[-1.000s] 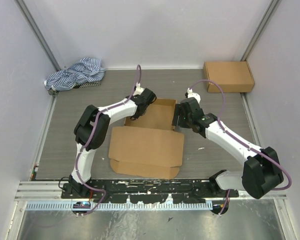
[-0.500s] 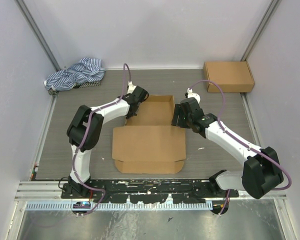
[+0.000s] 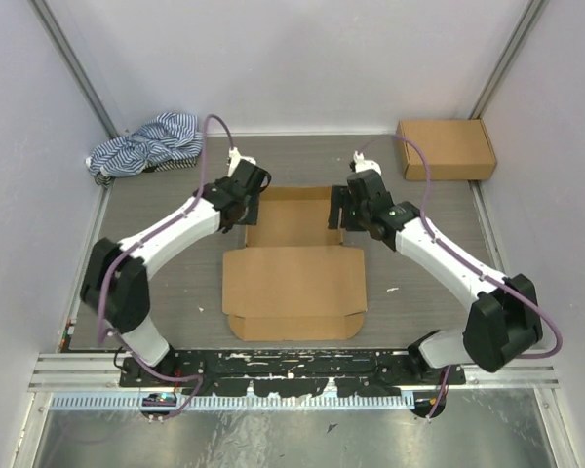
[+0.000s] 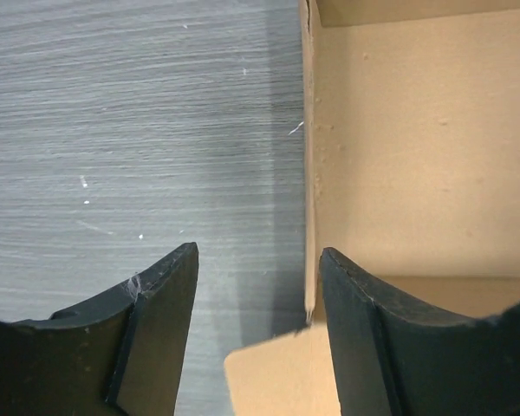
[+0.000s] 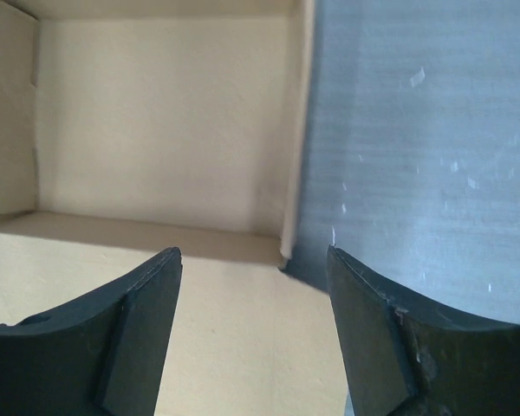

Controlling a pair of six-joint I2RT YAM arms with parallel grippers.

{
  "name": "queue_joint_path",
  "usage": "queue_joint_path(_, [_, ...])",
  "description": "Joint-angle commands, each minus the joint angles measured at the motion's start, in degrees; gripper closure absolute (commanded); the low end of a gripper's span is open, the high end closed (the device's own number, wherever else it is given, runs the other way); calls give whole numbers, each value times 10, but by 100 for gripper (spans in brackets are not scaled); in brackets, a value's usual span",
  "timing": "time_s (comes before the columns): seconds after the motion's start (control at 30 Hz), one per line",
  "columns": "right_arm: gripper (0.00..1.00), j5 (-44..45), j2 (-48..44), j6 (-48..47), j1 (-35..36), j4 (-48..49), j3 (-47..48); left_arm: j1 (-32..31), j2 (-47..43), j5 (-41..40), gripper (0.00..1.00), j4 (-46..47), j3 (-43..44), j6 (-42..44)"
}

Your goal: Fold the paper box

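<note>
The paper box (image 3: 292, 263) is brown corrugated cardboard in the middle of the table. Its far part forms a shallow tray with raised walls; its lid panel lies flat toward me. My left gripper (image 3: 242, 222) is open at the tray's left wall (image 4: 309, 173), which stands between its fingers. My right gripper (image 3: 339, 216) is open at the tray's right wall (image 5: 296, 130), which also stands between its fingers. Neither gripper holds anything. The box floor shows in both wrist views (image 4: 416, 147) (image 5: 156, 121).
A second closed brown cardboard box (image 3: 445, 148) sits at the far right corner. A blue-and-white striped cloth (image 3: 146, 144) lies bunched at the far left. Grey walls surround the grey wood-grain table (image 3: 185, 269).
The box has turned square to the table edge. My left gripper has moved up at the left wall. My right gripper has moved a little farther along the right wall.
</note>
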Motion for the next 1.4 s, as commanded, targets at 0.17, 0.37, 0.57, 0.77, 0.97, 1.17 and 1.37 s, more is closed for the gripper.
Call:
queue_joint_path(0.17, [25, -24, 171, -178, 2, -6, 249, -1, -247, 118, 36, -35, -104, -3])
queue_joint_path(0.37, [28, -103, 315, -301, 3, 34, 377, -1, -348, 146, 37, -96, -144, 13])
queue_joint_path(0.57, [28, -197, 421, -365, 3, 64, 468, -1, -418, 135, 37, -118, -179, 37])
queue_joint_path(0.77, [28, -253, 499, -376, 3, 52, 552, -1, -480, 113, 37, -115, -218, 42])
queue_joint_path(0.97, [28, -280, 546, -381, 10, 30, 602, -1, -493, 109, 37, -110, -223, 42])
queue_joint_path(1.17, [28, -269, 563, -399, 27, 16, 603, -1, -482, 112, 38, -115, -220, 42])
queue_joint_path(1.37, [28, -253, 573, -401, 32, 13, 598, -1, -482, 115, 38, -116, -221, 36])
